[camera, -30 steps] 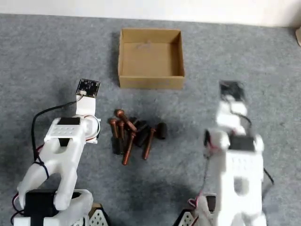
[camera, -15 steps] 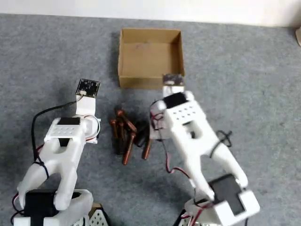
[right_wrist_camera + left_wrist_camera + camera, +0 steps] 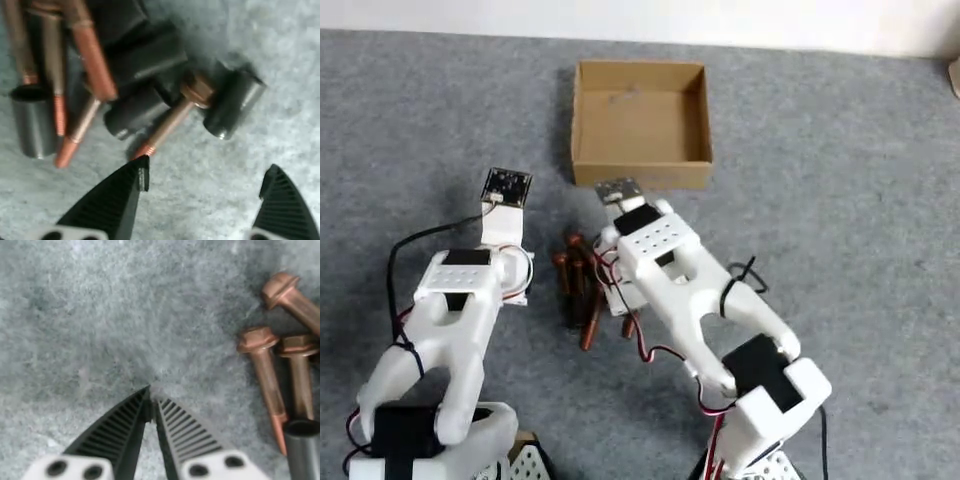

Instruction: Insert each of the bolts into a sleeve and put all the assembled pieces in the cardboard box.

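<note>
Swung in from well right of the open brown cardboard box (image 3: 640,178) with the right gripper (image 3: 207,182); now over the heap of copper-coloured hex-head metal bolts (image 3: 578,275) and short black cylindrical sleeves (image 3: 232,102) just in front of that box. Spread wide, gripping nothing. Shift sideways to straddle the nearest bolt (image 3: 170,122) mid-shank before closing: currently outside the gap, tip just beside one fingertip (image 3: 141,172). Left gripper (image 3: 151,397) pinched closed, empty, beside the heap.

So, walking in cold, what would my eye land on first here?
The heap of copper-coloured metal bolts and dark cylindrical sleeves at the middle of the grey felt table, with the right gripper open just above it. Behind the heap sits an open brown cardboard box with nothing in it; the left gripper hangs shut over bare felt beside the bolts.
</note>
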`<state>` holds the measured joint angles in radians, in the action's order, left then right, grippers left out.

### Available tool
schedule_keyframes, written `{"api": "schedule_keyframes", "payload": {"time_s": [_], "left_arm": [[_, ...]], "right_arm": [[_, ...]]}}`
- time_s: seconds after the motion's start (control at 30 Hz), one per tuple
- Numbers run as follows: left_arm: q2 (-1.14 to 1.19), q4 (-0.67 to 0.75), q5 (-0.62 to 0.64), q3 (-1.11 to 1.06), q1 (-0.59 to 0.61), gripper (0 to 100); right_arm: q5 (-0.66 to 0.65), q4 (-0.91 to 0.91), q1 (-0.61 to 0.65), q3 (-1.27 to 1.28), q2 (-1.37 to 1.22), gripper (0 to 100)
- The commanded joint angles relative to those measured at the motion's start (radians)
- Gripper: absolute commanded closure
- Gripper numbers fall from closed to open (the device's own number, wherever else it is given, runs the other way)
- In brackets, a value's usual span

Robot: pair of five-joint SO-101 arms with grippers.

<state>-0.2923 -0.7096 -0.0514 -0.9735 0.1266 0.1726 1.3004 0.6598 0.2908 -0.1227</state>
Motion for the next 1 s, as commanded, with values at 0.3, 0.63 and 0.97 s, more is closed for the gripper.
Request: {"api": "schedule_keyframes", "payload": {"time_s": [0.3,0.63,0.97], "left_arm": [[-0.002,0.017,0.003,0.047,0.012,99],[-0.002,0.017,0.003,0.047,0.010,99],[-0.002,0.018,0.003,0.047,0.010,99]], "right_arm": [[0.152,-0.239,-0.021,0.041,-0.004,67.0],[0.158,-0.268,-0.145,0.056,-0.004,67.0],[0.152,-0.357,-0.148,0.140,-0.001,67.0]]}}
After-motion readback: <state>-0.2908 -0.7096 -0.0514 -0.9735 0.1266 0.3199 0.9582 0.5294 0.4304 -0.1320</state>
